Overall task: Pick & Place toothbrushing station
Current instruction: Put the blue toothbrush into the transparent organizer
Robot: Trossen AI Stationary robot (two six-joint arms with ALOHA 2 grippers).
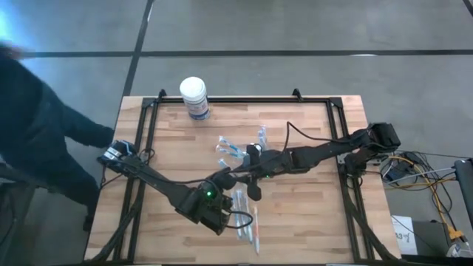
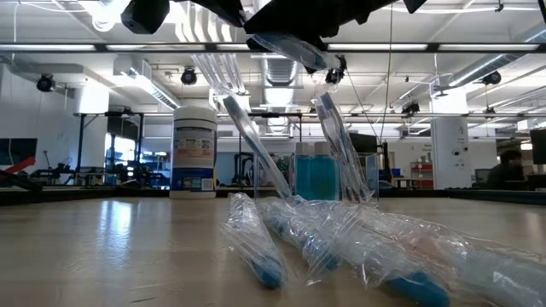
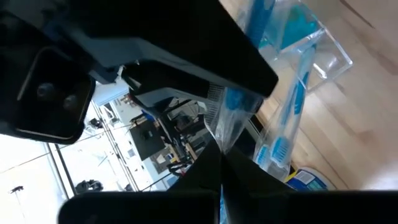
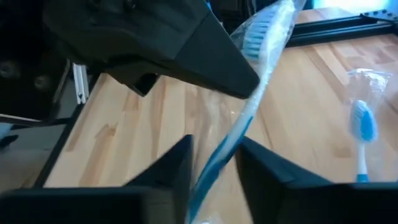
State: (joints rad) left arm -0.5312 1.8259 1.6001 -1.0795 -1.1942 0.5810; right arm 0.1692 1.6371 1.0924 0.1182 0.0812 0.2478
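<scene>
Butcher-block wooden table (image 1: 170,159), pale planks, framed by black metal rails.

Right gripper (image 4: 214,163) over the table's middle: its 2 dark wedge-shaped fingers are closing around a blue-and-white toothbrush in crinkled clear wrap (image 4: 249,112), bristle end tilted upward.

Left gripper (image 3: 217,163) sits just beside it, near the table's front. Its fingers meet on a twist of clear wrap with a blue-bristled toothbrush inside (image 3: 231,115). Whether both grippers are at the same brush, cannot tell.

Toothbrushing station, a small colourless see-through plastic holder (image 3: 323,53) with glinting squared edges, rests on the wood near the table's middle, with blue-handled brushes lying against it. In the low view it shows as a clear box (image 2: 328,175) behind the wrapped brushes, tinted blue.

More wrapped toothbrushes (image 1: 247,218) lie loose on the planks at the front; low view shows glossy, wrinkled film and blue heads (image 2: 269,271) touching the table.

White-lidded round canister with blue label (image 1: 194,97) stands upright at the far edge, well apart from the grippers.

A person in dark clothing (image 1: 33,125) stands beside the table's left side.
</scene>
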